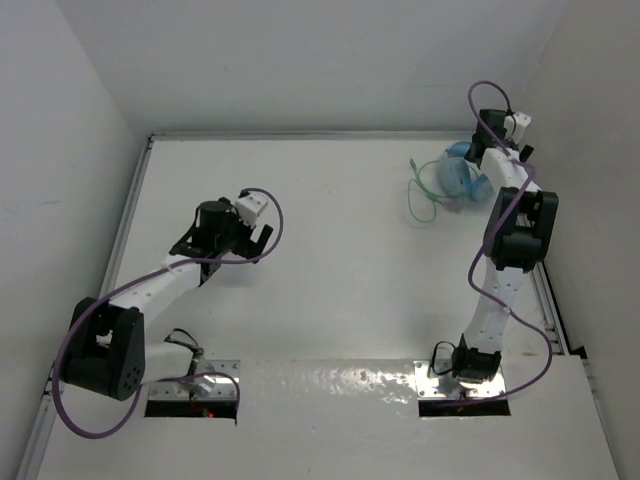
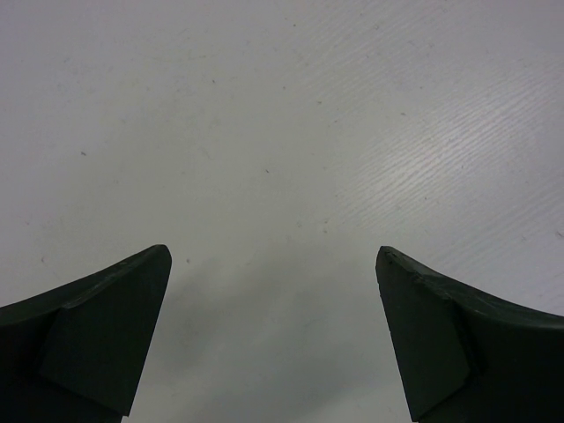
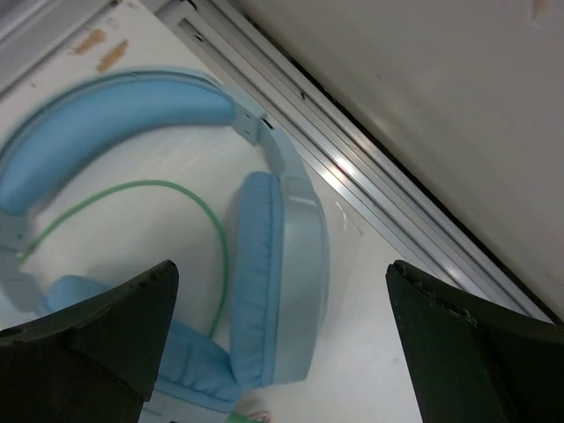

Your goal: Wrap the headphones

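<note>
Left hand [image 2: 273,256]: fingers spread, nothing in them, parked over the bench [image 1: 330,200] at about 9 o'clock, well apart from the action.
Right hand [image 3: 282,269]: spread too, empty, hanging right above the headphones [image 1: 455,172] out at 1 o'clock.
Headphones spot: lying flat just beside the side rail [image 3: 352,176], far right corner.
My tip: I'd pinch the cord [image 1: 425,200] close to an ear cup [image 3: 273,282], not the padding, so the wrap starts tight.
Wrist-only: cord arcing inside the headband [image 3: 115,115].
Top-only: loose loop trailing toward 8 o'clock.
</note>
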Tool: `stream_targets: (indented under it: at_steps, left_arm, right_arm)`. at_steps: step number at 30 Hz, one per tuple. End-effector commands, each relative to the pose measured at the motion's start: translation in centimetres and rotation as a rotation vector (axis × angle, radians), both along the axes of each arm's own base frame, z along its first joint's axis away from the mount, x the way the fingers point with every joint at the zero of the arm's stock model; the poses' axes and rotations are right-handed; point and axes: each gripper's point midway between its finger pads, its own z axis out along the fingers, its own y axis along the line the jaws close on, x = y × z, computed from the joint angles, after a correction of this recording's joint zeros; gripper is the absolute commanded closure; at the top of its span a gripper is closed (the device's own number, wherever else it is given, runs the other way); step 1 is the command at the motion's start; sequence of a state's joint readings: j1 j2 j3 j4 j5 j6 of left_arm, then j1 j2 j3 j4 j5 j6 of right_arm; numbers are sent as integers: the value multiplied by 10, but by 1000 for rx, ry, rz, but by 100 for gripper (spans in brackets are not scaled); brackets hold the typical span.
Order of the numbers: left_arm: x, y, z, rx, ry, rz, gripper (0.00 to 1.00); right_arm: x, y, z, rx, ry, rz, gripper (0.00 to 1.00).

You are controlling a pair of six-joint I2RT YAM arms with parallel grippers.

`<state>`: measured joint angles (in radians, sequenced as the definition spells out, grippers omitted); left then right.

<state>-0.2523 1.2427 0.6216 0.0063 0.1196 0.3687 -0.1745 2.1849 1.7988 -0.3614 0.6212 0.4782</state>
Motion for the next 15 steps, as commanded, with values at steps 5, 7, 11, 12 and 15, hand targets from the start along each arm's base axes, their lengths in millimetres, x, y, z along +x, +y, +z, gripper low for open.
stream_targets:
  at_steps: [5,7,11,12,15]
  left_arm:
    - [10,-6,17,-20,-39,-44,0]
    - [10,-5,17,-18,-41,-40,0]
    - [10,-6,18,-20,-39,-41,0]
    - [10,-6,18,-19,-38,-43,0]
    - [10,-5,16,-17,-37,-40,0]
  right_arm:
    - [-10,-4,-17,-4,-15,-32,1]
    - [-7,-6,-22,5,-8,-40,1]
    - [-9,-16,-41,28,13,-64,3]
    - [-7,-15,-44,43,21,-29,18]
    - [-1,-13,-42,26,25,52,51]
